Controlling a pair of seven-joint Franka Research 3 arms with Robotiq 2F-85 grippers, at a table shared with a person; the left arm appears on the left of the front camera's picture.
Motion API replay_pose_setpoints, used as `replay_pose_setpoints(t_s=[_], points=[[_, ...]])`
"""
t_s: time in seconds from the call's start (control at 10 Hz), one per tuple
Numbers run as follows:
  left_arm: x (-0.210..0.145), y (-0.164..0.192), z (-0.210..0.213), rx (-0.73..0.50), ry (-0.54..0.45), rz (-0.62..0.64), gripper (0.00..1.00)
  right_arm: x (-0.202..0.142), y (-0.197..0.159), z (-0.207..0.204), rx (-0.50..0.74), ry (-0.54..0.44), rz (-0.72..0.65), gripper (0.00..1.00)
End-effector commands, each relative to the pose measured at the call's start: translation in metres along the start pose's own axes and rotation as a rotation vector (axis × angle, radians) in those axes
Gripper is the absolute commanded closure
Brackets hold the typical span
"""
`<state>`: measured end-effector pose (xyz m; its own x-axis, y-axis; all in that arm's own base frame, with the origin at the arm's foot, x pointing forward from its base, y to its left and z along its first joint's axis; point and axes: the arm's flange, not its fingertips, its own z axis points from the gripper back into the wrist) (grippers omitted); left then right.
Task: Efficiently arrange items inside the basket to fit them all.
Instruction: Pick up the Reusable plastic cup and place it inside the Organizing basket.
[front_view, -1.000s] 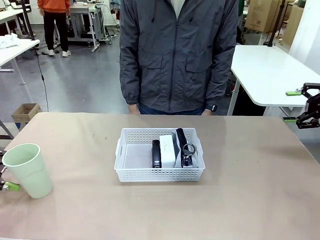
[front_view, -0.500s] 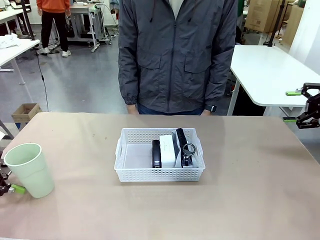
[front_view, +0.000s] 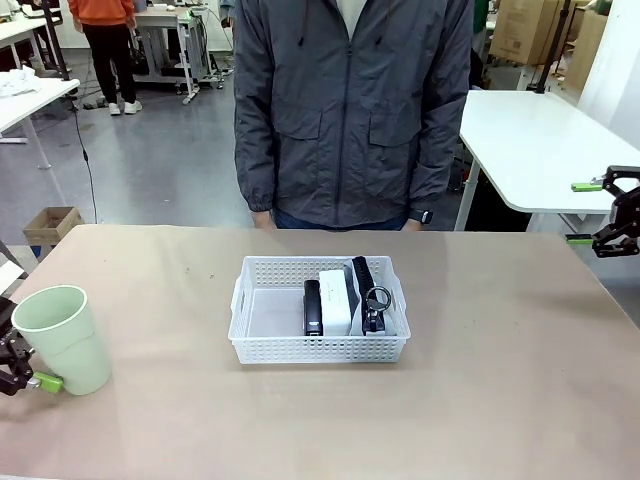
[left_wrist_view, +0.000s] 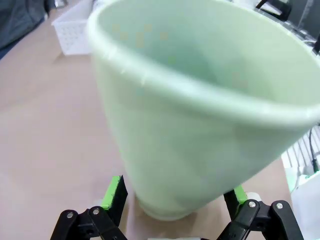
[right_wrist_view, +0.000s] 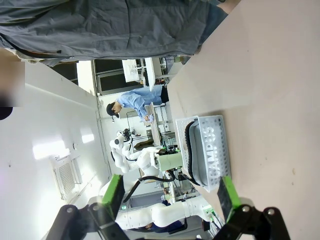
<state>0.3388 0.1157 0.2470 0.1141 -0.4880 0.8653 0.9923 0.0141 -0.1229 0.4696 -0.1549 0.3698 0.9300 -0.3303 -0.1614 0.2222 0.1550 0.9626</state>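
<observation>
Basket (front_view: 320, 345) mid-table (front_view: 500, 400), cup (front_view: 62, 340) far left.
In the basket's right half: stapler (front_view: 313, 307), block (front_view: 335, 302), pouch (front_view: 367, 290), left to right.

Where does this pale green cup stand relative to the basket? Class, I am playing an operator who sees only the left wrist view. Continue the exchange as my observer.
Observer: In the front view the cup stands upright near the left edge of the table, well apart from the basket at mid-table.
Operator: What does the basket hold?
Observer: A black stapler, a white block and a grey pouch, side by side in its right half. Its left half is bare.
Operator: And the right arm?
Observer: The right gripper hangs open at the table's right side, holding nothing.
</observation>
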Motion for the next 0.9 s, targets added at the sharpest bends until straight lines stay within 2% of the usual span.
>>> replay_pose_setpoints(t_s=[0.0, 0.3, 0.8], points=[[0.005, 0.004, -0.002, -0.045, -0.07, -0.04, 0.0, 0.0, 0.002, 0.003, -0.004, 0.011, 0.021, 0.0], [0.014, 0.002, -0.003, -0.051, -0.19, -0.063, 0.0, 0.0, 0.002, 0.003, -0.004, 0.011, 0.021, 0.0], [0.017, 0.002, -0.009, -0.082, -0.226, -0.075, 0.0, 0.0, 0.002, 0.003, -0.004, 0.011, 0.021, 0.0]])
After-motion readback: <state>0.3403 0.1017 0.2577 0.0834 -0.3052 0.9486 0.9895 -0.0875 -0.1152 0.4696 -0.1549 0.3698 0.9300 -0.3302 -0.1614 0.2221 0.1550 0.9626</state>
